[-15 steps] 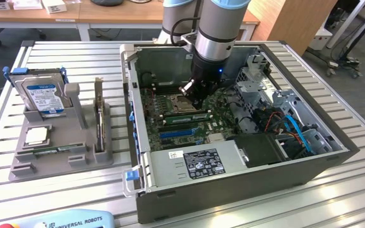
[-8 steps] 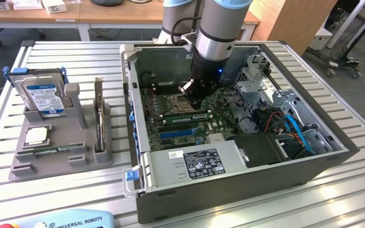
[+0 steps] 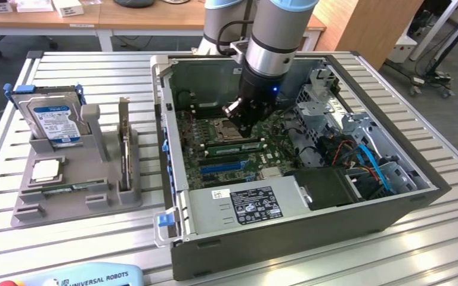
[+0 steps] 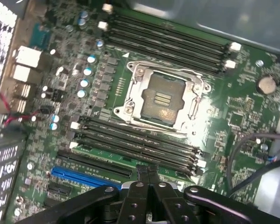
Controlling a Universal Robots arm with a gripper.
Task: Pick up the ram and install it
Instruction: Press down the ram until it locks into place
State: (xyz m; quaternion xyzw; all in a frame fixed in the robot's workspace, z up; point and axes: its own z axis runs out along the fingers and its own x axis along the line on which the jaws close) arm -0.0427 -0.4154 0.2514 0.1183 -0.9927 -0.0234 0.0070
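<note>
Directly beneath the gripper (image 4: 149, 179), inside the open computer case (image 3: 183, 238): the ram (image 4: 130, 156), seated in a slot beside the CPU socket (image 4: 161, 100), long axis along the slot rows. Gripper fully closed, fingertips pinched together, holding nothing, pressing at or just above the stick's upper edge; actual contact unclear.

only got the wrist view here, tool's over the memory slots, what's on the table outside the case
Observer: A grey holder sits at the exterior view's left of the open case, with a blue-labelled hard drive standing in it.
Operator: anything else standing in that holder
Observer: Yes, an expansion card stands upright between the drive and the case.
</note>
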